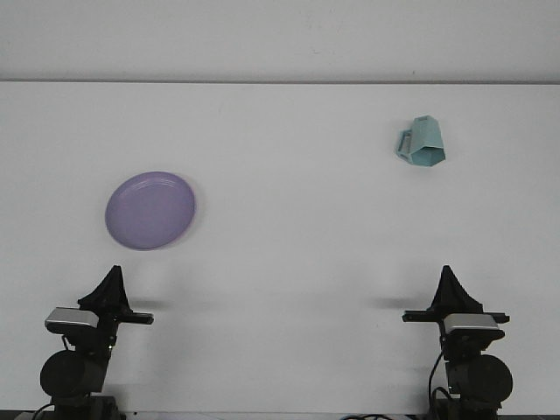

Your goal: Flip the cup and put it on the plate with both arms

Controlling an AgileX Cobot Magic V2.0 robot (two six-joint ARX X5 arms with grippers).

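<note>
Front view: teal faceted cup [422, 144] lying tipped on white counter [289, 262], far right; purple plate [150, 210] well apart, left. Left claw [111, 282] and right claw [449, 282] near front edge, fingers drawn together to a point, holding nothing.

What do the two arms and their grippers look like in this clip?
Both arms are black. The left gripper and right gripper each end in dark fingers that narrow to a point, behind them a grey-white block with a black crossbar, then a round black joint housing. Black cables run at the bases.

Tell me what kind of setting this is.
Probably a lab test bench, not a home: a bare white table holding only a purple plate and a teal cup, with two robot arms at its near edge.
</note>
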